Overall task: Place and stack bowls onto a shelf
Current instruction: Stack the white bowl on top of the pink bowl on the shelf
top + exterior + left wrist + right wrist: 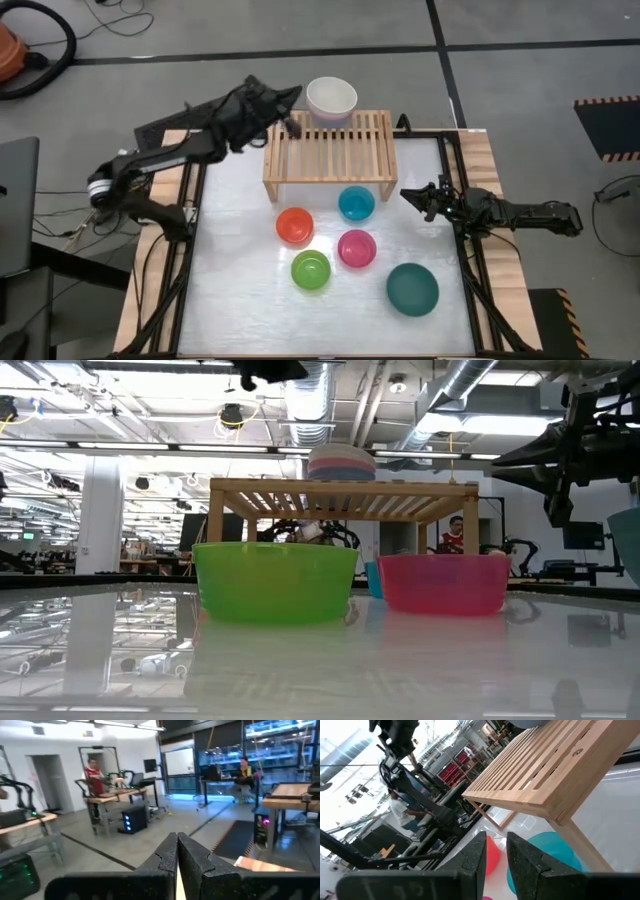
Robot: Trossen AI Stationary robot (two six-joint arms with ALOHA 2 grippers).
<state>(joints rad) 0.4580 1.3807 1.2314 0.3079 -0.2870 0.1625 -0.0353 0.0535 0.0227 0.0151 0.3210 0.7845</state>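
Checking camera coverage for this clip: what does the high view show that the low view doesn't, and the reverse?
Only the high view: the orange bowl, the teal bowl whole, and both arms whole, left gripper over the shelf's back left, right gripper at the table's right edge. Only the low view: the room behind and the stack's coloured layers. Both: the shelf, the stack, the green bowl, the pink bowl.

From my low view the lime green bowl (275, 581) and magenta bowl (441, 582) hide most of the cyan bowl (372, 578) (only a sliver shows between them), and the dark teal bowl (629, 545) is cut off at right.
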